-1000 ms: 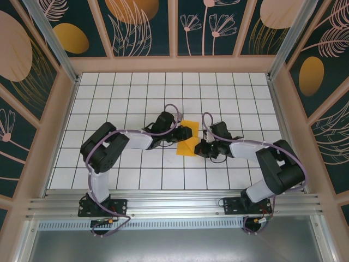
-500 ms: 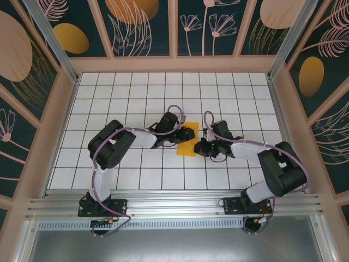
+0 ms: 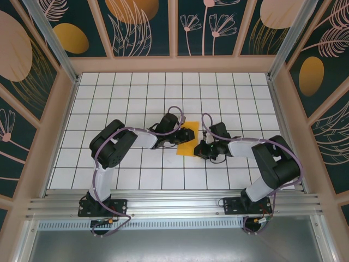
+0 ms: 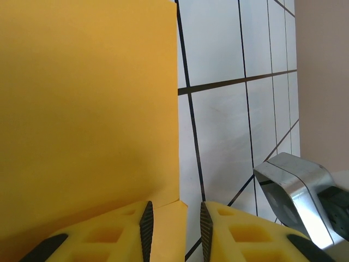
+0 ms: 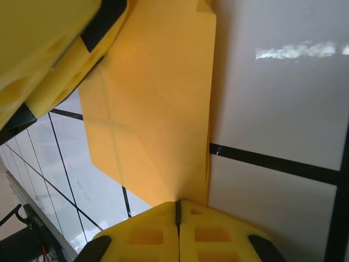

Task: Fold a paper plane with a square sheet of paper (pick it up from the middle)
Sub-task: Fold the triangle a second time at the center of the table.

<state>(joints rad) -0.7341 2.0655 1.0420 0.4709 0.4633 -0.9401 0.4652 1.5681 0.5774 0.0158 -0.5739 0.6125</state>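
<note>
While the right pincer (image 5: 177, 206) kept pinching the square sheet of paper (image 5: 155, 109), the left pincer (image 4: 174, 221), a bit open, had slid along, maybe flattening a fold.

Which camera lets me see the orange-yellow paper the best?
The right wrist view: the thin orange-yellow paper sheet is close, with its folded layers and edges clear. The top view shows it tiny. The left wrist view shows just a plain flat patch, cut off.
</note>
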